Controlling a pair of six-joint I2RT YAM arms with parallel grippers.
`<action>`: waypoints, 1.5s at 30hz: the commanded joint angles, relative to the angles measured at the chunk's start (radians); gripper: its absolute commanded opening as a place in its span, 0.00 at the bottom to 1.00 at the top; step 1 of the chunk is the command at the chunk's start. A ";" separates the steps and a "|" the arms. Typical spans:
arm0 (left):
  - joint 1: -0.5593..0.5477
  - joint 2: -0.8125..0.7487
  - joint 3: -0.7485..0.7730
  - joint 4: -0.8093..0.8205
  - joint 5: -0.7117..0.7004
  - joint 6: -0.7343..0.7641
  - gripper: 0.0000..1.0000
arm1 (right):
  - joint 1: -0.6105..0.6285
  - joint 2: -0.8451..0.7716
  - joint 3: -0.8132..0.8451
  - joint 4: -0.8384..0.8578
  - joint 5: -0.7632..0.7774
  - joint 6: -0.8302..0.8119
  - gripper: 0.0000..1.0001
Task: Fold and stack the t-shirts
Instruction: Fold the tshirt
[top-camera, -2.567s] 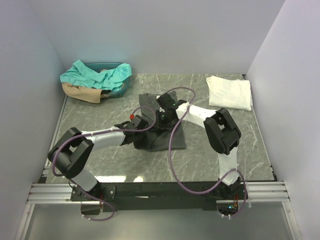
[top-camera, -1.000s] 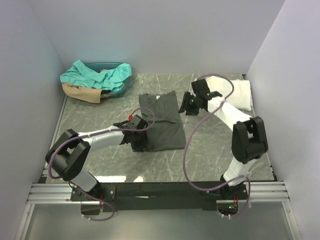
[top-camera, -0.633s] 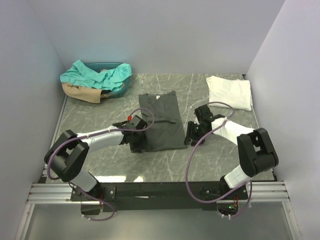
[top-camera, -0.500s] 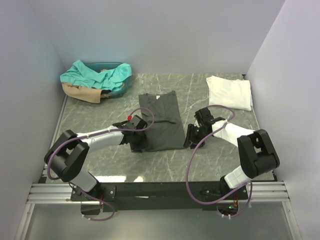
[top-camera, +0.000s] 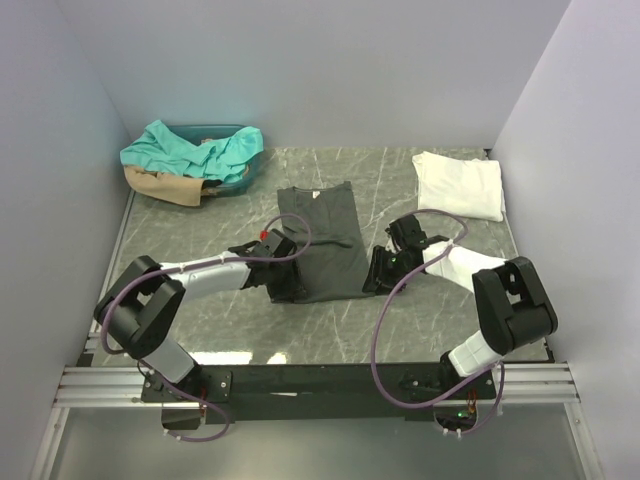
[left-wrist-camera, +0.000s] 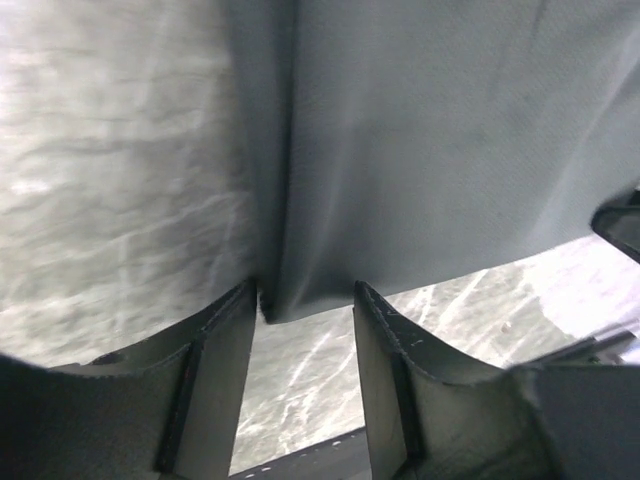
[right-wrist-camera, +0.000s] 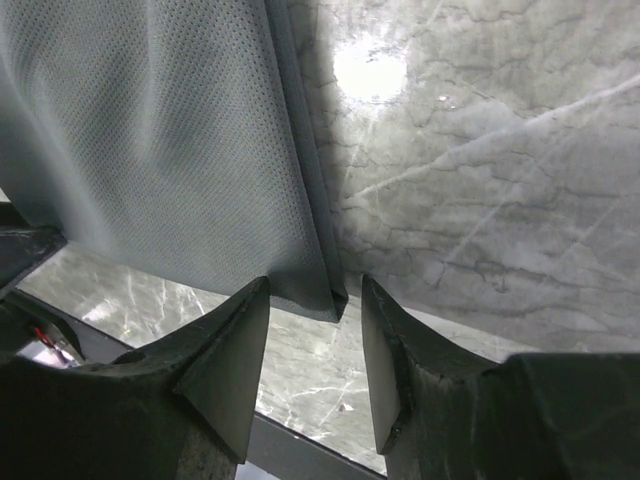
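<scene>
1 charcoal tee (top-camera: 335, 248) | long narrow rect, flat | neck far end

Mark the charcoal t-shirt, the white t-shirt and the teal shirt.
charcoal t-shirt (top-camera: 335, 252), top view, middle of cloth.
white t-shirt (top-camera: 460, 187), top view, folded centre.
teal shirt (top-camera: 185, 150), top view, bunched middle.

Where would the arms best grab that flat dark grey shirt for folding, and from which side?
Probably its two near hem corners, one per gripper, coming low from the robot's side. The dark grey shirt lies flat as a long strip, collar farthest, and those corners sit inside the open left gripper and right gripper.
</scene>
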 joint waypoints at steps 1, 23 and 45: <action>-0.004 0.041 -0.026 0.043 0.044 -0.001 0.50 | 0.014 0.017 -0.014 0.027 -0.010 0.000 0.49; -0.004 -0.253 0.092 -0.221 -0.154 0.013 0.00 | 0.043 -0.170 0.145 -0.210 0.025 -0.012 0.00; -0.040 -0.702 -0.068 -0.486 0.130 -0.102 0.01 | 0.175 -0.479 0.095 -0.489 0.066 0.118 0.00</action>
